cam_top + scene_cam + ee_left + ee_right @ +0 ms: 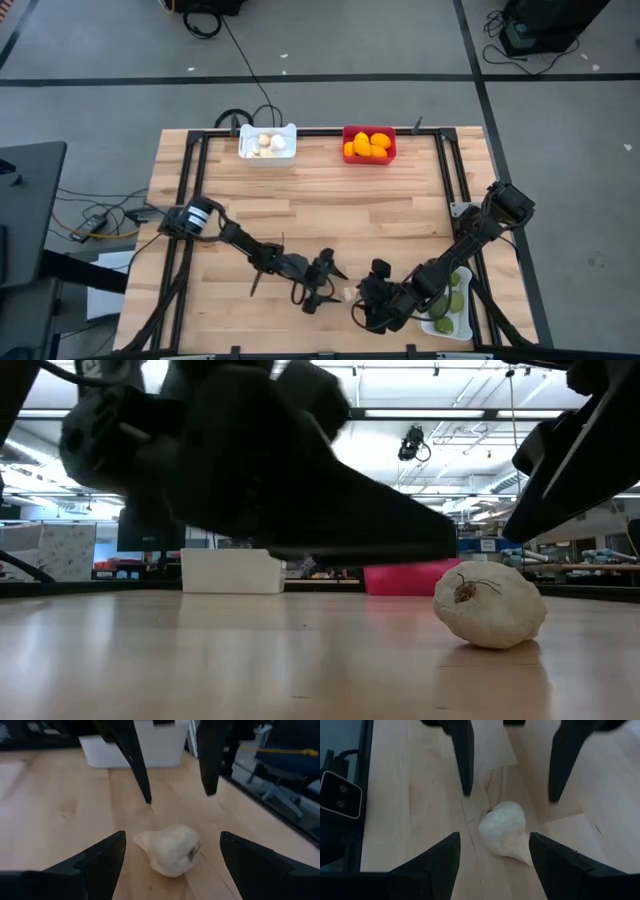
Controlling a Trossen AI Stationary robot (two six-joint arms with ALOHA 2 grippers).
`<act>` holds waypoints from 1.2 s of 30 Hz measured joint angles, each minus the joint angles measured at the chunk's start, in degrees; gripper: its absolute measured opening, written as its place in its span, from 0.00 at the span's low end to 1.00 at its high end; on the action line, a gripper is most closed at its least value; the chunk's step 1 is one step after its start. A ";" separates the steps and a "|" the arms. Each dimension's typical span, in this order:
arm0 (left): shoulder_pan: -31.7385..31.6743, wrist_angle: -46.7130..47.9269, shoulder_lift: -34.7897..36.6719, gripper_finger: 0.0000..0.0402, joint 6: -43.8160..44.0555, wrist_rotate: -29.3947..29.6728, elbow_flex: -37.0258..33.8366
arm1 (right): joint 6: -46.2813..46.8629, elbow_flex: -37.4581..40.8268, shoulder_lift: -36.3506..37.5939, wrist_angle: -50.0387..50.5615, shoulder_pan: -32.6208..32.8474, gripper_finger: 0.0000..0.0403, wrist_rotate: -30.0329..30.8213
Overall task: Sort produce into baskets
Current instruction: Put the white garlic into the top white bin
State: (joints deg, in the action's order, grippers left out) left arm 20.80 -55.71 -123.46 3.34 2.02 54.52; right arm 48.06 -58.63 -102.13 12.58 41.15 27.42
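A whitish garlic bulb [349,293] lies on its side on the wooden table near the near edge; it also shows in the low view [490,605]. My left gripper [328,280] is open just left of it, fingers on either side of the bulb [170,849] without touching. My right gripper [368,296] is open just right of it, and its fingers also flank the bulb [504,832]. At the far edge, a white basket [267,143] holds garlic bulbs and a red basket [369,145] holds orange and yellow citrus. A white basket [452,308] at the near right holds green fruits.
Black frame rails run along the table's left, far and right sides [300,131]. My right arm reaches over the basket of green fruits. Bare wood lies between the grippers and the far baskets [320,200].
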 joint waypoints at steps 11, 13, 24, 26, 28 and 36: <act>-0.02 10.76 -2.60 0.81 -0.28 -1.24 7.02 | 3.38 0.00 0.00 0.63 0.96 0.61 0.19; -0.09 10.76 -2.60 0.79 -0.22 -0.02 7.02 | 4.25 0.00 0.00 0.93 1.32 0.61 1.23; -1.46 11.73 -2.45 0.31 0.38 1.72 7.02 | 4.50 0.00 0.00 1.62 1.60 0.61 2.55; -2.30 12.38 -1.44 0.22 1.60 1.55 6.95 | 4.94 0.00 0.01 2.24 1.60 0.61 2.54; -3.79 14.01 0.51 0.16 2.75 1.62 6.95 | 6.38 0.00 0.02 3.78 1.60 0.61 2.43; -13.21 28.60 16.91 0.18 -5.21 5.62 2.77 | 14.05 0.00 0.02 11.52 2.05 0.61 1.89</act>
State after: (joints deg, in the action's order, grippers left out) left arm 7.58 -27.11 -106.55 -1.88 7.64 57.29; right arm 62.11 -58.63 -102.10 24.10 43.19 29.31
